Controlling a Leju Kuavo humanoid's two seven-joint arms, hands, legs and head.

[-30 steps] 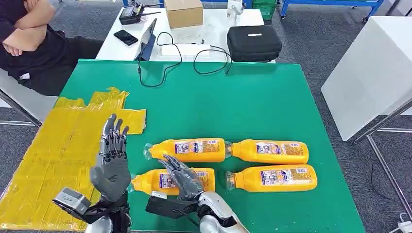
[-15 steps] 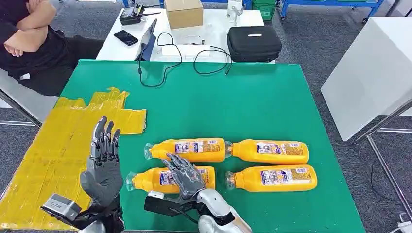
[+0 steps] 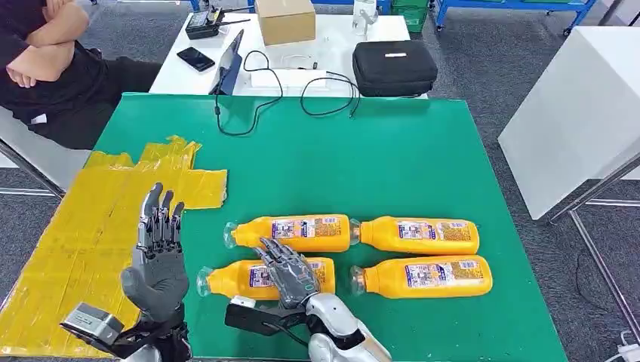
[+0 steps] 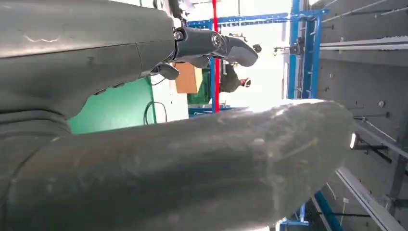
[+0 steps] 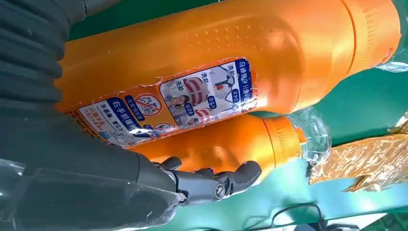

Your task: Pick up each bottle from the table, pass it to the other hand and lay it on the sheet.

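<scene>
Under our right hand (image 3: 290, 275) lies the near-left orange plastic bottle (image 3: 260, 279), and our spread fingers rest over its labelled body without closing around it; nothing is gripped yet. A second ago the hand sat in nearly the same spot, so it has settled onto the bottle rather than travelled. Our left hand (image 3: 156, 264) has drawn back and outward from the bottles and now stands upright, fingers apart, holding nothing, over the edge of the crinkled yellow sheet (image 3: 90, 226). We judge it is clearing room and waiting to receive the pass.

That bottle lies flat on the green table (image 3: 392, 158), long axis running left to right, clear cap pointing left toward the sheet. Three more orange bottles (image 3: 419, 235) lie parallel in the same block, caps also leftward. All four are on the table, none on the sheet.
</scene>
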